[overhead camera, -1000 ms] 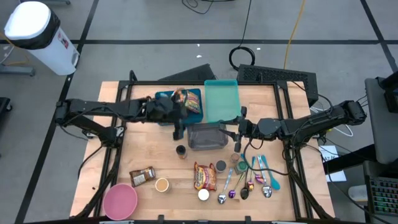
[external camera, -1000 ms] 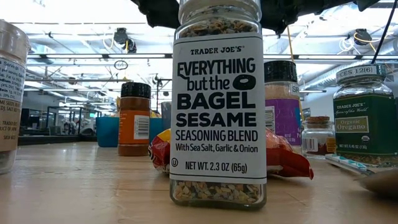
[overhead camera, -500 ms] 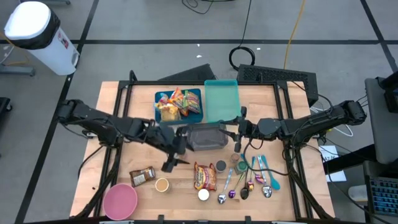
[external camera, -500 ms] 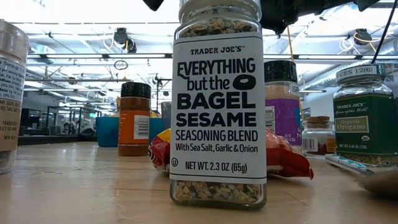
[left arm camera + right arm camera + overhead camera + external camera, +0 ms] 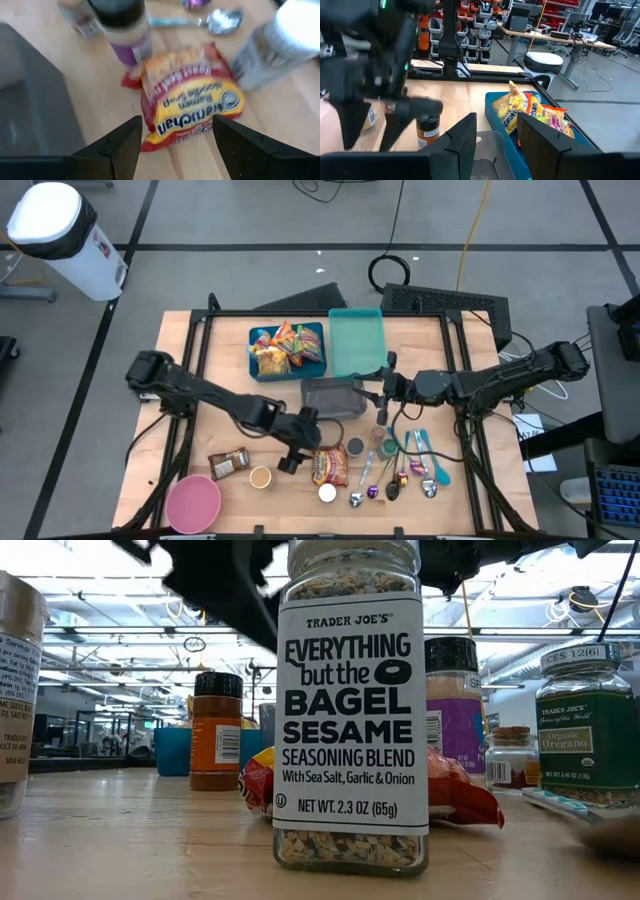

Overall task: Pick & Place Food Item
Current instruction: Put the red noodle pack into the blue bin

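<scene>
A red and yellow ramen packet (image 5: pixel 330 463) lies flat on the table near the front edge; it also shows in the left wrist view (image 5: pixel 192 107). My left gripper (image 5: pixel 291 461) hovers open just left of it, fingers (image 5: pixel 122 145) apart with the packet ahead of them. A blue container (image 5: pixel 288 350) at the back holds several colourful snack packets (image 5: pixel 530 115). My right gripper (image 5: pixel 384 387) is open at the right end of a grey container (image 5: pixel 332 398), which it may or may not touch.
A teal lid (image 5: pixel 356 342) lies beside the blue container. Spice jars (image 5: pixel 355 446) stand around the ramen packet, with the bagel seasoning jar (image 5: pixel 350 710) close to the low camera. Spoons (image 5: pixel 405 470), a pink bowl (image 5: pixel 193 502) and a lying jar (image 5: pixel 230 462) sit along the front.
My left gripper has swung from over the blue container toward the table's near edge and to the right, and has come down beside the ramen packet. The snack packets stay in the blue container.
</scene>
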Controlling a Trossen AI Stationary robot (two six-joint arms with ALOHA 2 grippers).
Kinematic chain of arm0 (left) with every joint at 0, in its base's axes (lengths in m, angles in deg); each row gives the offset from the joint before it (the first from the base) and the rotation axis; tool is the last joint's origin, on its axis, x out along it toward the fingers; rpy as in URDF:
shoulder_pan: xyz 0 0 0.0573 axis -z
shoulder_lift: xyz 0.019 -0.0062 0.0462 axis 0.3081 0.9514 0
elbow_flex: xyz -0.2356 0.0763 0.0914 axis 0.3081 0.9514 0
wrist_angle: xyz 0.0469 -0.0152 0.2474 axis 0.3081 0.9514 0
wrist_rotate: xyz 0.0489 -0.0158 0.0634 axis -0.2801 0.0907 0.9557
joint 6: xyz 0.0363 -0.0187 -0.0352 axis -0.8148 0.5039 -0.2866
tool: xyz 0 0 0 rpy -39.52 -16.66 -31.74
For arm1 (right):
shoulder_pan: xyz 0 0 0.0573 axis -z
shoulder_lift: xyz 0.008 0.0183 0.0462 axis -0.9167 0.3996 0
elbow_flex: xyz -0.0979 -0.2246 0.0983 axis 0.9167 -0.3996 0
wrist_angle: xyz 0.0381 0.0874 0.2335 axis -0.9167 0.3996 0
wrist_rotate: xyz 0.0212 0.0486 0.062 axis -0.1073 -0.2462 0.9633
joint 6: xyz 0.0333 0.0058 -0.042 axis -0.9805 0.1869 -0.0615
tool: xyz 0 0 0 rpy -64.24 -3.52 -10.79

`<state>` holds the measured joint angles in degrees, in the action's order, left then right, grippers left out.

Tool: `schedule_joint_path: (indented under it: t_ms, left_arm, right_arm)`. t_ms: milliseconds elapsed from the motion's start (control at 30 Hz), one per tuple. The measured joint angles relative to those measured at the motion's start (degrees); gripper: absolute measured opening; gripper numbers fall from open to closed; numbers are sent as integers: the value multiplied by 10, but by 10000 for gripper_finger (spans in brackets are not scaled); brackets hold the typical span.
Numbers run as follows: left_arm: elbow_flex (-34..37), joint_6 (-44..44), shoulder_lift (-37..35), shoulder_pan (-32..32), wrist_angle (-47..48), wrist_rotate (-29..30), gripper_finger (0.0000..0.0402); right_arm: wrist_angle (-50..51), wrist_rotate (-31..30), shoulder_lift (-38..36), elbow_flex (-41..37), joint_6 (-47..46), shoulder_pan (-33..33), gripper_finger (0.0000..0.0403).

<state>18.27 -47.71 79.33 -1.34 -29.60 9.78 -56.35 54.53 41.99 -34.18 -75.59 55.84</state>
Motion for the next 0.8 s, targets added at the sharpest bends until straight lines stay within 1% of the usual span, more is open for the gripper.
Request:
schedule_joint_path:
  t_ms: [200, 367, 500, 600, 800]
  left_arm:
    - [0, -19, 57, 0, -24, -1, 241]
    - [0, -31, 74, 0, -34, 3, 233]
    - [0, -32, 80, -4, -47, 5, 218]
    - [0, -33, 81, -8, -49, 5, 197]
    - [0, -32, 81, -18, -52, 11, 135]
  right_arm:
    - [-2, 0, 0, 0, -1, 0, 135]
    - [-2, 0, 0, 0, -2, 0, 131]
    - [-1, 0, 0, 0, -22, 0, 130]
    - [0, 0, 0, 0, -33, 0, 130]
    - [5, 0, 0, 0, -47, 0, 130]
